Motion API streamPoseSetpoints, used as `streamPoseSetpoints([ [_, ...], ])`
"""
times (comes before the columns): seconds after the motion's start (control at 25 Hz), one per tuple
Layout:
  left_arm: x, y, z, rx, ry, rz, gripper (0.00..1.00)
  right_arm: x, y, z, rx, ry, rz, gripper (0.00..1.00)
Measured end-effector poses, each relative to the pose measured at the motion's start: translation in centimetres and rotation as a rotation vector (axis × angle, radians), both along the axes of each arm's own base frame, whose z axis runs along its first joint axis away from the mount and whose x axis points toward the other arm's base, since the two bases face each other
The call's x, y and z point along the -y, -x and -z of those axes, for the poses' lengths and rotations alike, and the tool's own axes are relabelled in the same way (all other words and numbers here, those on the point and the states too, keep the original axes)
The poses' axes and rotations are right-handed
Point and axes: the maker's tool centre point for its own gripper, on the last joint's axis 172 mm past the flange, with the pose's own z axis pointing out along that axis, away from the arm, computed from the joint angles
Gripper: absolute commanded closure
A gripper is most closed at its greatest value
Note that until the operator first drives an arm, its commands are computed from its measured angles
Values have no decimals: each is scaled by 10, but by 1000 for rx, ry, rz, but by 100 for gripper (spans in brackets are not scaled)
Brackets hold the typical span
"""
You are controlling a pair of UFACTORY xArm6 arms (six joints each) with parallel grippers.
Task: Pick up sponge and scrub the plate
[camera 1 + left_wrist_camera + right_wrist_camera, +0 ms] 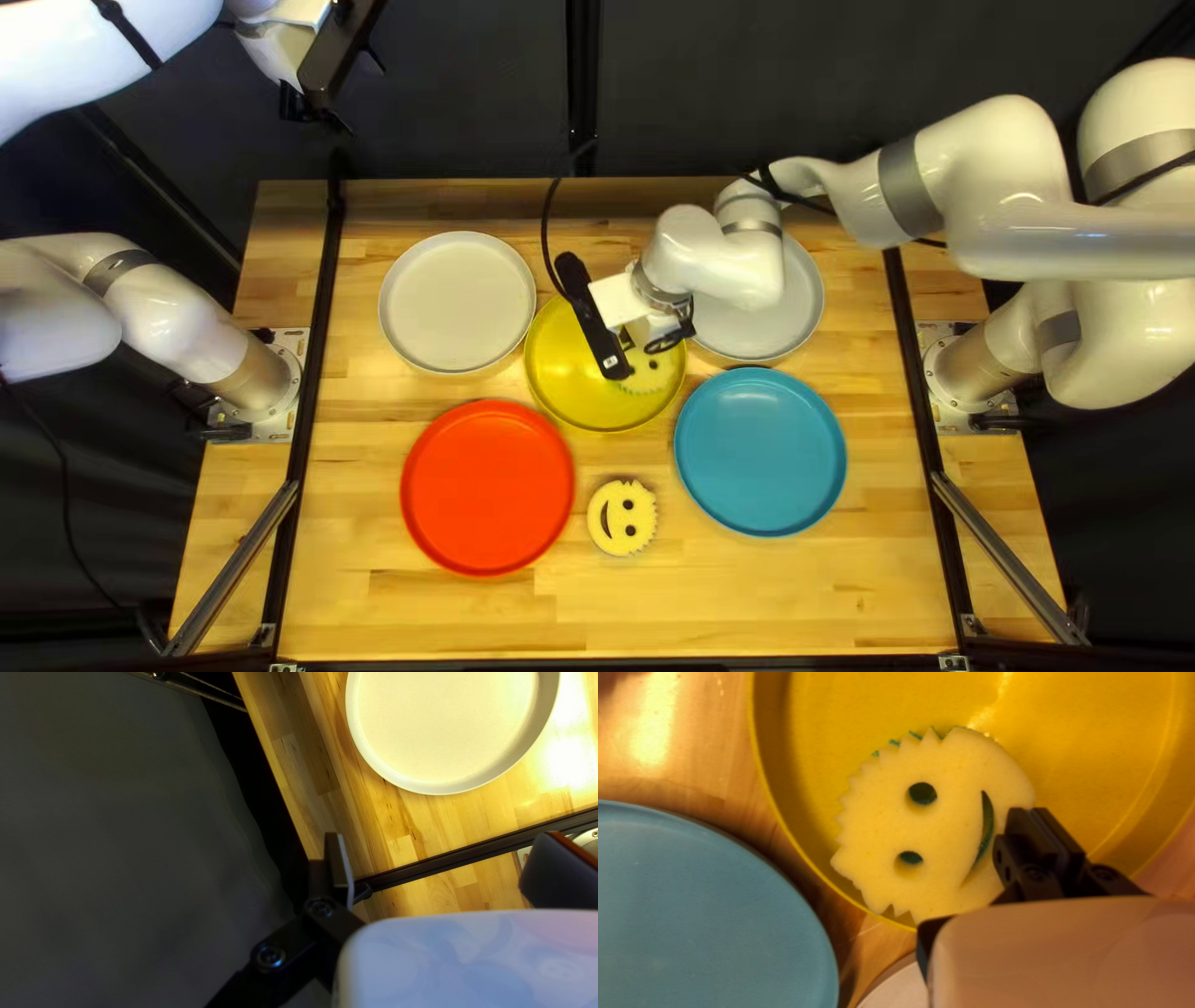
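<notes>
Before a dark curtain (436,112), a wooden table (747,597) bears plates (487,488), the left gripper (311,112) gaping empty, the right gripper (666,339) closed, fingertips together at a sponge (946,821).

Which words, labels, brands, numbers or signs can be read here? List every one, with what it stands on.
None can be read.
The round yellow sponge between the round red plate and round blue plate: cut-out face, no lettering.
The matching sponge at the round yellow plate: same.
</notes>
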Motion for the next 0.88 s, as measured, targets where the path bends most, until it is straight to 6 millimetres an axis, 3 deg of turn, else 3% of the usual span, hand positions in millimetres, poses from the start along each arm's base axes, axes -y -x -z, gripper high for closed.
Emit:
streamPoseSetpoints([
  [0.56,0,0,0,0,0,0,0,80,-27,8,-3,-27,-3,100],
  [0.72,0,0,0,0,0,0,0,84,-35,4,-2,-27,-4,100],
  [0.88,0,0,0,0,0,0,0,70,-37,2,-1,-24,-9,100],
])
